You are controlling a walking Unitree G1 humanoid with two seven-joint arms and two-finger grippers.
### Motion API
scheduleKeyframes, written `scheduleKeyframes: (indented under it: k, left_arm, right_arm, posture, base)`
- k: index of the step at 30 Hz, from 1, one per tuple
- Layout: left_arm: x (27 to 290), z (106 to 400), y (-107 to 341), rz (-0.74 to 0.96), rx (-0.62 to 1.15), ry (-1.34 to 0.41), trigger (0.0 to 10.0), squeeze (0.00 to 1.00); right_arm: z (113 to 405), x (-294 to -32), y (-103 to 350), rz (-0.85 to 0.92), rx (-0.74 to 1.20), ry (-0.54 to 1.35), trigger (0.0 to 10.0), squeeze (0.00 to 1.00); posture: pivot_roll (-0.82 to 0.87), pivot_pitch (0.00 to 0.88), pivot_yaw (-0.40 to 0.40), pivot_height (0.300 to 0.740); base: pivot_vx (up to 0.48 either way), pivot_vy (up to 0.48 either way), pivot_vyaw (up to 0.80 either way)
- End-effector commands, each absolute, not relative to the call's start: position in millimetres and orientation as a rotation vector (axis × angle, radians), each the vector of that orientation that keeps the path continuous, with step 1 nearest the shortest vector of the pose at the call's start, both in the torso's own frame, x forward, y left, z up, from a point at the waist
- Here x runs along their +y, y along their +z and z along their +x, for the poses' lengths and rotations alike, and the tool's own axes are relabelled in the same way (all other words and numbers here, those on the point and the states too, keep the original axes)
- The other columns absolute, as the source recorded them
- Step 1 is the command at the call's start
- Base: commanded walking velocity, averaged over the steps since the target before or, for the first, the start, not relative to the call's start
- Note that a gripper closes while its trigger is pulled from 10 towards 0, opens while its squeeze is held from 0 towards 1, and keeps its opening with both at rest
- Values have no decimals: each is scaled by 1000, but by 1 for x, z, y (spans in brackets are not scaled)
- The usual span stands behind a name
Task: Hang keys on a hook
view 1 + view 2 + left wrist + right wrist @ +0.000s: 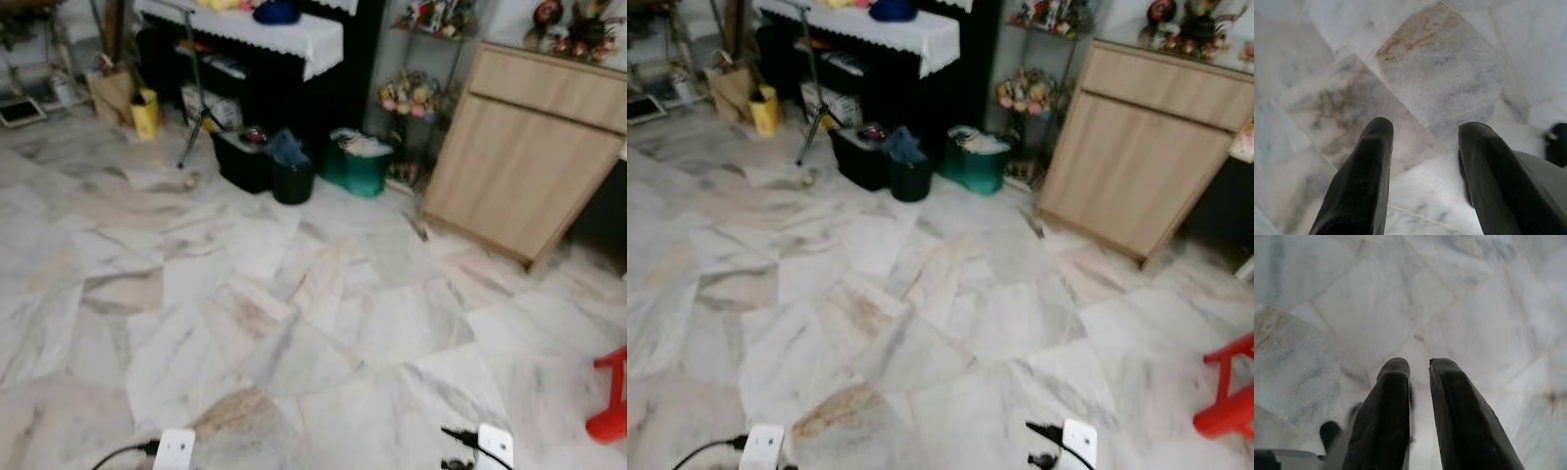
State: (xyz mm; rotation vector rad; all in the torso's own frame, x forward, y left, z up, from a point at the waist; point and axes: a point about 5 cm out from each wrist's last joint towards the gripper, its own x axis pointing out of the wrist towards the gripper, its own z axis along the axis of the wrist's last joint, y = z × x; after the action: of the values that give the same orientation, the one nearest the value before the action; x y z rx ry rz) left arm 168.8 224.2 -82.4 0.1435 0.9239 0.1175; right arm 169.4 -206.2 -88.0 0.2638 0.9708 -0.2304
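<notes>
We cross marble floor [294,323] toward a far wooden cabinet [519,166] — both arms hang idle: left gripper [1422,147] spread wide, right gripper [1418,377] nearly closed, both empty. We cannot see keys or hook.

Even indoor light, no hard shadows; both eye views soft with motion blur, worst toward the far clutter, marble floor [294,323] slightly washed out; wrist views dimmer, black fingers [1359,181] close-up and out of focus.
</notes>
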Motion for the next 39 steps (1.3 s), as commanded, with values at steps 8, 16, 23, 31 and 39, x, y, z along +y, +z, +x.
scheduleKeyframes:
  k: [8,16,23,31,39]
  left_arm:
    - [216,171,-83,124,928,104,10000,0]
    - [218,175,-81,137,917,95,10000,0]
    - [218,176,-81,133,913,94,10000,0]
    - [216,177,-81,127,909,90,10000,0]
    - [217,175,-81,134,918,86,10000,0]
  right_arm:
    - [167,-214,-88,246,974,-244,10000,0]
    - [168,-212,-88,256,971,-242,10000,0]
    - [168,-211,-88,256,971,-241,10000,0]
    - [168,-211,-87,260,961,-246,10000,0]
    - [168,-211,-87,257,957,-247,10000,0]
  posture:
    - [133,0,-15,709]
    - [135,0,-2,709]
    - [137,0,-2,709]
    - [137,0,-6,709]
    - [128,0,8,709]
  base:
    - [0,0,-719]
    - [0,0,-708]
    - [0,0,-709]
    - [0,0,-514]
    - [0,-174,0]
